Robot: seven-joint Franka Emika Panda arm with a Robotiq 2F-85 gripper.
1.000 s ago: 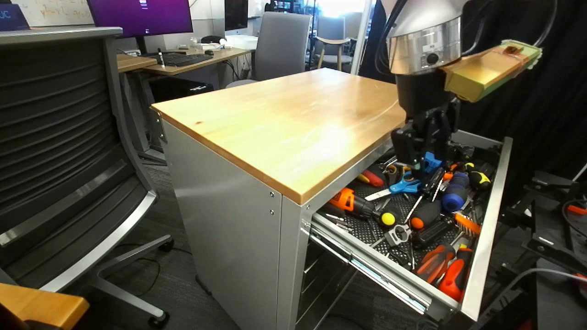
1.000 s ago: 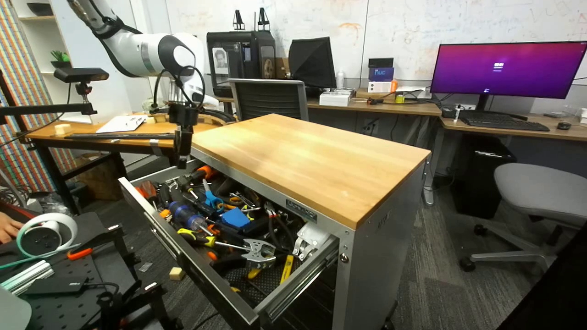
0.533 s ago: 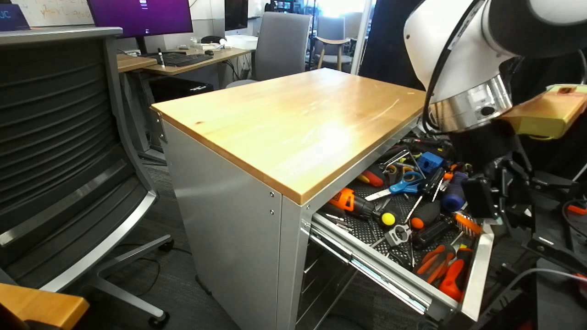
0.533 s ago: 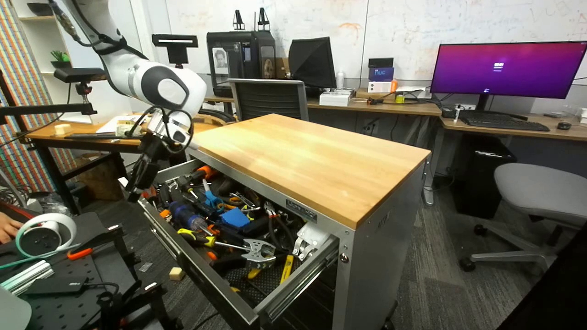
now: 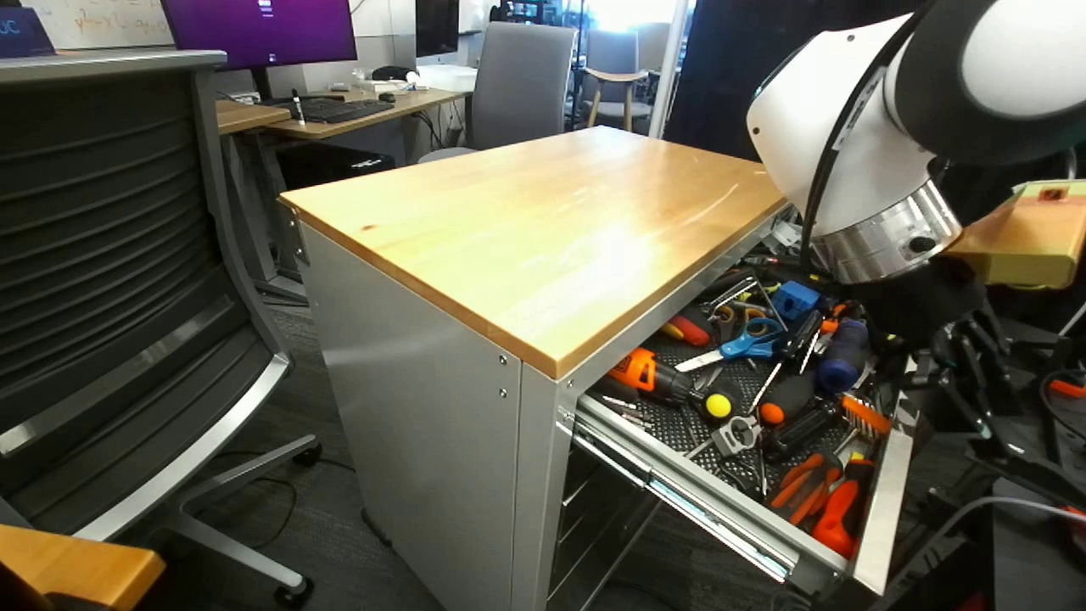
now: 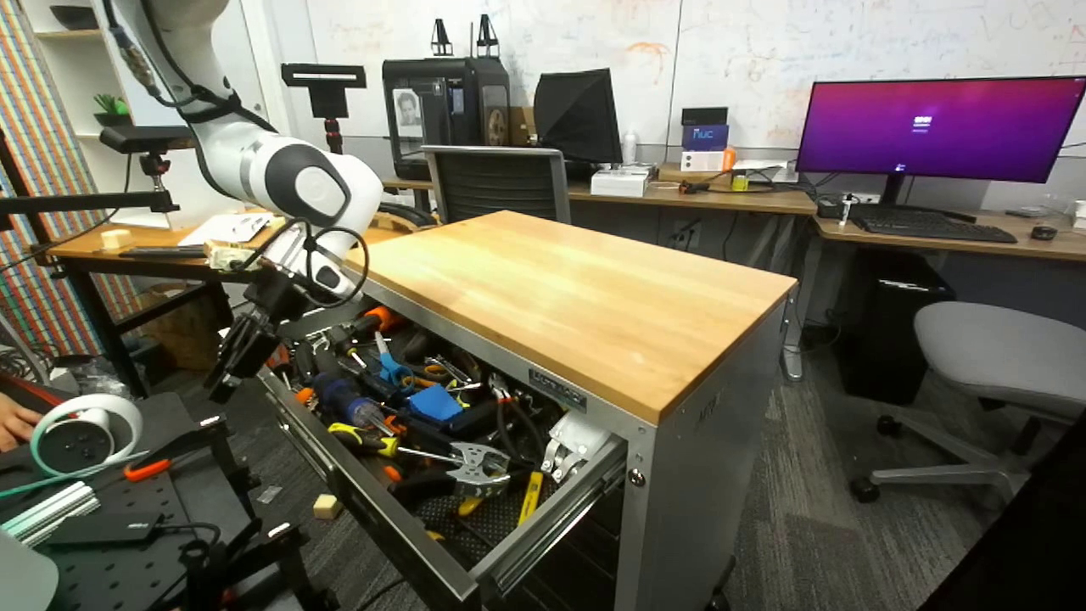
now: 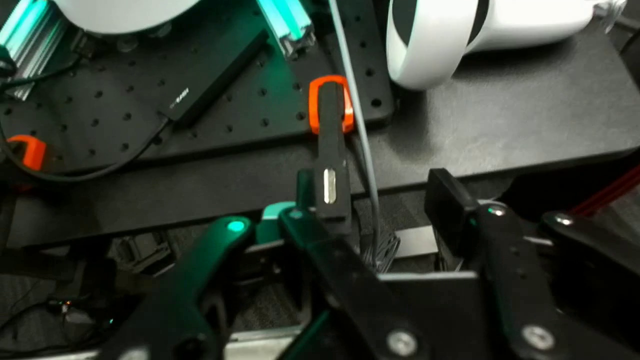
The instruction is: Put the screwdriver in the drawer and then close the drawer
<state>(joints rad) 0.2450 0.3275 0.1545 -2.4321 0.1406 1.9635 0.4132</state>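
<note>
The metal top drawer (image 5: 713, 485) stands open. Just outside its front panel (image 5: 884, 509) hangs the end effector (image 7: 377, 200), tilted and spread wide. Hand tools (image 5: 789, 397) crowd the drawer; whether the stubby screwdriver is among them, I cannot tell.

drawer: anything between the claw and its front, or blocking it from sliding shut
Nothing visible stands between the claw and the drawer; the claw hangs just outside its front. The black bench lies beyond the claw, away from the drawer's closing path. Whether any piled tools rise high enough to catch the cabinet can't be told.
</note>
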